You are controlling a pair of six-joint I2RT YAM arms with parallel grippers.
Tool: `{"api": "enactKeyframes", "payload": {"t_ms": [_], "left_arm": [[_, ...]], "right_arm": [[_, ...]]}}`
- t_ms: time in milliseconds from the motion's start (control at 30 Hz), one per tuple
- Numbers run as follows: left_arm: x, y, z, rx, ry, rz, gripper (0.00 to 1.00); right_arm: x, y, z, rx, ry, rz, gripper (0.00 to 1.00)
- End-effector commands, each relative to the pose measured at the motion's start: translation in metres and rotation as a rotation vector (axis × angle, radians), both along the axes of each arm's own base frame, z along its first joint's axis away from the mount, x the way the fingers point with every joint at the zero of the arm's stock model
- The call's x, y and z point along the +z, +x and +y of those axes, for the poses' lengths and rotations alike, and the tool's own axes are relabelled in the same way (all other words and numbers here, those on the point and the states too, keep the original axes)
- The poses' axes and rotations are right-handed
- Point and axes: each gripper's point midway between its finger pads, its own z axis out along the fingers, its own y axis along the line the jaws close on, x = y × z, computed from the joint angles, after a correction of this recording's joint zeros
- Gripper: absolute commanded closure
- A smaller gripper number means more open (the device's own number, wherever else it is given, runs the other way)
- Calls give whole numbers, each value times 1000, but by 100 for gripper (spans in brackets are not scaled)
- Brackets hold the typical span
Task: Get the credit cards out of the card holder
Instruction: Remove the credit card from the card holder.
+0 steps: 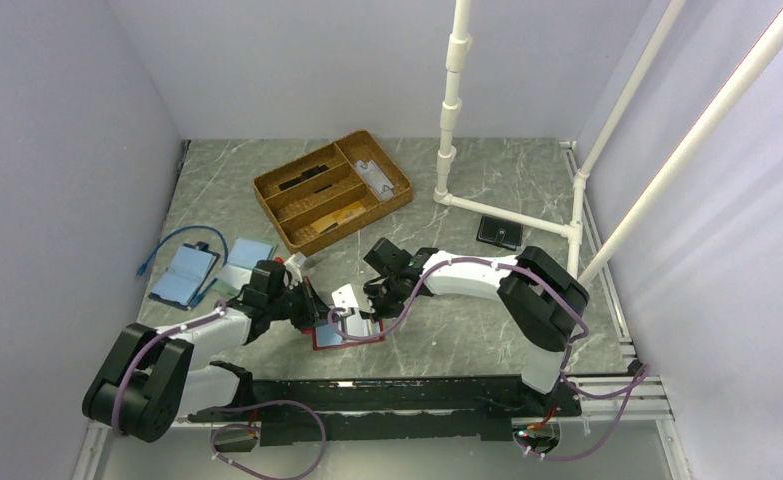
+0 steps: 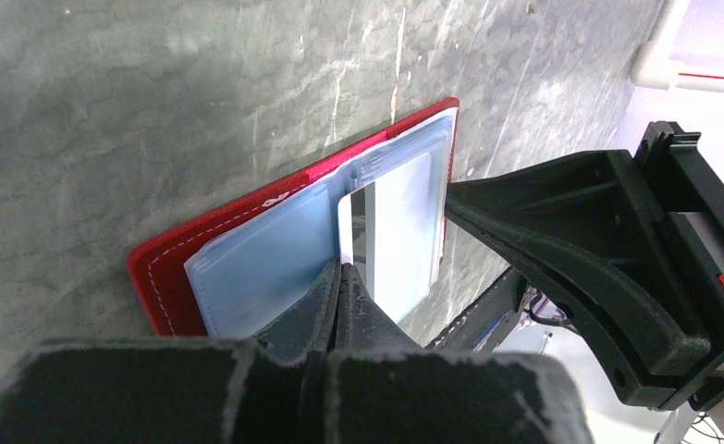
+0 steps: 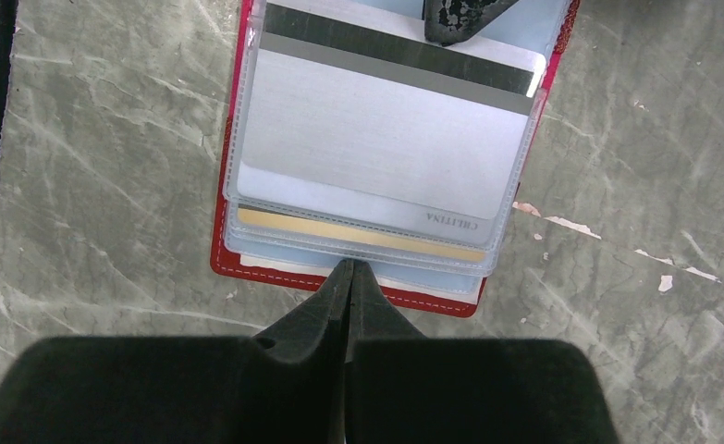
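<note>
The left end effector (image 2: 344, 270) and right end effector (image 3: 350, 266), both closed tight, seem to pin the open card holder (image 2: 150, 273); next, one must pinch the silver card (image 3: 376, 139) out

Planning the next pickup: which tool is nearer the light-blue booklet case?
Left. The left tool is right of the light-blue booklet case; the right tool is farther right, across the red card holder.

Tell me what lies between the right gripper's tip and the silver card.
A strip of gold-tan card, pocketed in the card holder; right wrist view shows it.
</note>
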Motion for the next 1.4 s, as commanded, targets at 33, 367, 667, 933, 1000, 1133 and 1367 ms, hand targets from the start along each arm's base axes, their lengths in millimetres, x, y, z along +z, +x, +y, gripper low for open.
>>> {"api": "enactKeyframes", "payload": {"t_ms": [33, 367, 667, 933, 1000, 1133, 1367], "left_arm": [[-1, 0, 4, 27, 6, 5, 100], [9, 5, 7, 84, -21, -27, 100], [4, 0, -8, 40, -120, 32, 86], [-8, -8, 1, 73, -66, 90, 56], [-8, -9, 1, 76, -66, 87, 56], [-12, -10, -1, 78, -89, 102, 61], [-19, -9, -9, 72, -131, 125, 63]], "right_arm": [[-36, -3, -48, -62, -226, 29, 100], [-37, 1, -53, -84, -243, 30, 100], [-36, 0, -52, -86, -244, 37, 100], [-39, -1, -53, -85, -254, 45, 100], [-39, -1, -53, -86, -256, 46, 100], [-40, -2, -52, -83, -259, 47, 100], [-42, -4, -51, -75, -266, 47, 100]]}}
